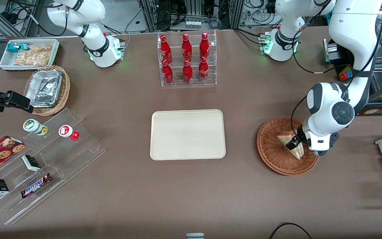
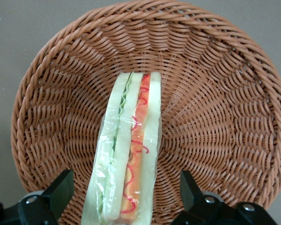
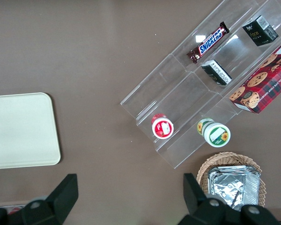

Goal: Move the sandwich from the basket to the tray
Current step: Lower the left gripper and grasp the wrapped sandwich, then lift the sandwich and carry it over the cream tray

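The sandwich (image 2: 129, 154) is lying in the round wicker basket (image 2: 215, 93) with its cut edge facing up, showing pale bread, green and red filling under clear wrap — likely light, soft and easily crushed, and the film probably slippery. The flat bread faces on either side of the layered edge look like the best place to pinch, gently. The gripper (image 2: 124, 192) is hovering just above the wedge, its fingers (image 2: 61, 190) spread wide and straddling it without touching. In the front view the left arm is bending steeply down over the basket, wrist pointing at the sandwich (image 1: 292, 146), while the cream tray (image 1: 187, 134) is sitting well apart — toward the middle of the table.
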